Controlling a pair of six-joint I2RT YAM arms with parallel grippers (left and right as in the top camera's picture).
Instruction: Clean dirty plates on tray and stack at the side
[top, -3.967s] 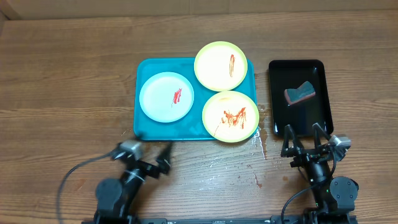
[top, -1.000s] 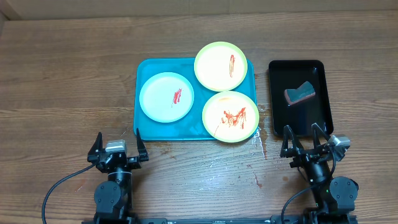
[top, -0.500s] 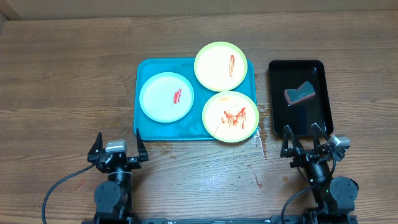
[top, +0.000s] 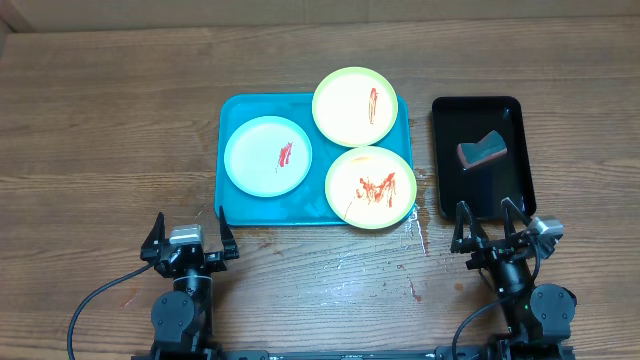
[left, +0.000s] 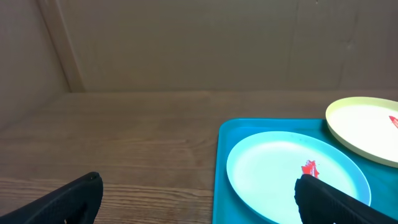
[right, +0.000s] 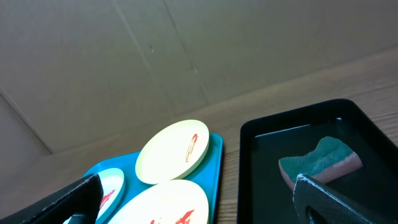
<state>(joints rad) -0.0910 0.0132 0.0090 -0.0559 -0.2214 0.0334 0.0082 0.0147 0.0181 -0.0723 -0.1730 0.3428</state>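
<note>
We find all three plates lying flat on the teal tray (top: 238, 110), which sits mid-table on the wooden table (top: 100, 120). The pale blue plate (top: 268, 156) occupies the tray's left half and bears a small red smear near its centre. One yellow-green plate (top: 356, 104) lies at the far right corner, overhanging the far rim, with a thin red streak. The second yellow-green plate (top: 370, 187) lies at the near right corner, overhanging the near rim, with a broader orange-red smear. Whether these two touch, we cannot tell.

Just right of the tray stands a black tray (top: 480, 205) holding a teal-and-pink sponge (top: 481, 150).

The left gripper (top: 189, 218) is raised at the table's near edge, just short of the tray's near left corner and aimed across the table. Its jaws are spread wide with nothing between them. The right gripper (top: 485, 208) holds the same raised, forward-facing pose at the black tray's near rim, jaws likewise spread and empty.
</note>
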